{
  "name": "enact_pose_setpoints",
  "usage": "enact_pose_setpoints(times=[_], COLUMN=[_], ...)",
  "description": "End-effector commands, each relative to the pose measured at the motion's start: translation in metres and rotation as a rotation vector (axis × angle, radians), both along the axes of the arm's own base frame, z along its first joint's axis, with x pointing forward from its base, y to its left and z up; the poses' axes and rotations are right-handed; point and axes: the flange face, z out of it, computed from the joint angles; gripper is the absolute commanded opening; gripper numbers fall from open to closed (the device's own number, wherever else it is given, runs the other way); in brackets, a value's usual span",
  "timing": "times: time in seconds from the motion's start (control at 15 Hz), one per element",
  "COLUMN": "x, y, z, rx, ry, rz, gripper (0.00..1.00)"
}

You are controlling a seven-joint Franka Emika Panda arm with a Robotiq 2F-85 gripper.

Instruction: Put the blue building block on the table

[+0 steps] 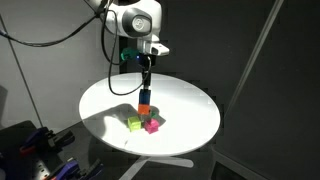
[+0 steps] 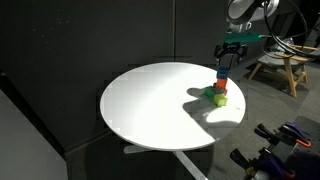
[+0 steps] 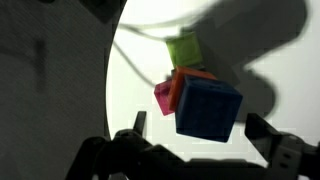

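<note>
The blue building block (image 3: 208, 108) sits on top of an orange cube (image 3: 183, 84), stacked on the round white table (image 3: 140, 60). The stack shows in both exterior views, blue block (image 1: 144, 96) (image 2: 222, 75) above orange cube (image 1: 144, 108) (image 2: 221, 86). My gripper (image 3: 198, 128) is open just above the stack, one finger on each side of the blue block, with gaps to both. It also shows in both exterior views (image 1: 145, 85) (image 2: 224, 63).
A green cube (image 3: 185, 52) (image 1: 134, 123) (image 2: 218, 97) and a pink block (image 3: 163, 97) (image 1: 152, 125) lie on the table (image 1: 190, 110) (image 2: 150, 100) right beside the stack. Dark panels stand behind. A wooden chair (image 2: 280, 68) stands off the table.
</note>
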Motion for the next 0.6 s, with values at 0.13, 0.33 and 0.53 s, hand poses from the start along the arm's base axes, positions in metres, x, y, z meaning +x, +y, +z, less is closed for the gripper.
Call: enact_pose_setpoints(times=[0.13, 0.33, 0.53], x=[0.004, 0.006, 0.006], y=[0.002, 0.004, 0.004], z=[-0.005, -0.01, -0.013], rx=[-0.011, -0.011, -0.012], ry=[0.011, 0.019, 0.024], rz=[0.007, 0.01, 0.012], gripper=[1.0, 1.0, 1.0])
